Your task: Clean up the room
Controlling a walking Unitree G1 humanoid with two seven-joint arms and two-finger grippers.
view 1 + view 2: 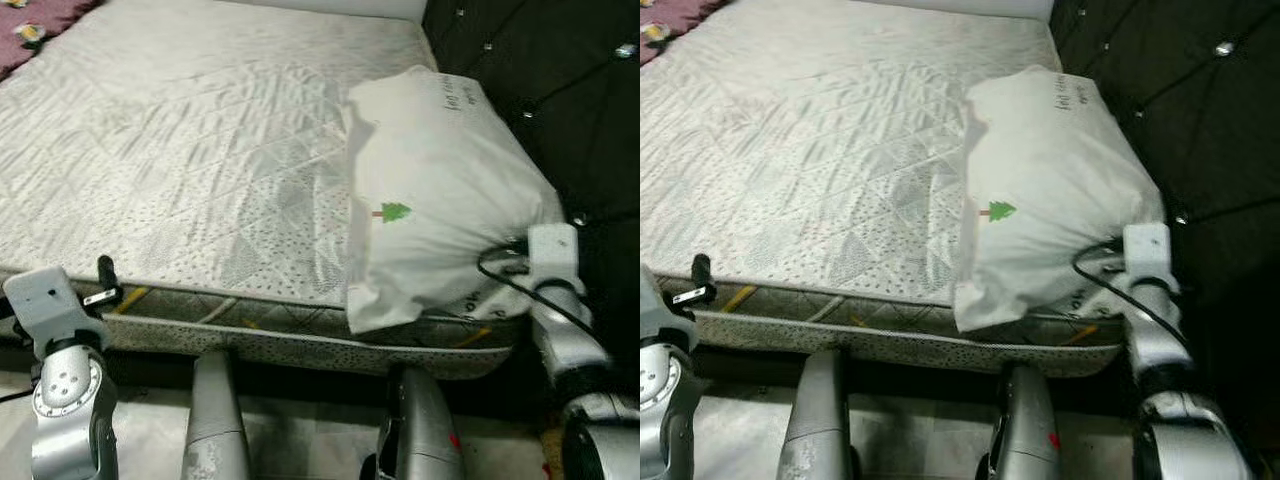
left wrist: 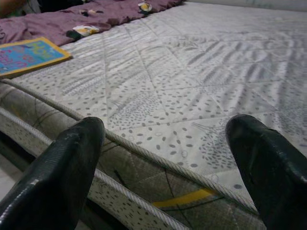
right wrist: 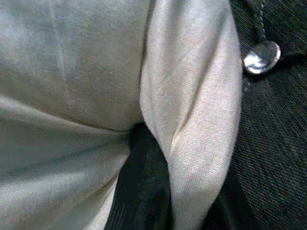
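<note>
A white pillow (image 1: 440,190) with a small green tree print lies on the right side of the pale quilted mattress (image 1: 200,150), against the black tufted headboard (image 1: 560,90). My right gripper (image 1: 517,243) is at the pillow's near right corner, where the cloth bunches into folds. In the right wrist view, the pillow fabric (image 3: 192,105) is pinched close around a dark finger, so the gripper is shut on it. My left gripper (image 2: 168,167) is open at the mattress's near left edge, fingers (image 2: 57,177) wide apart with nothing between them.
A purple blanket (image 2: 72,19) and a colourful book (image 2: 26,55) lie at the far left of the bed. The headboard's silver button (image 3: 261,56) is close to the right gripper. My legs (image 1: 215,420) stand against the bed's front edge.
</note>
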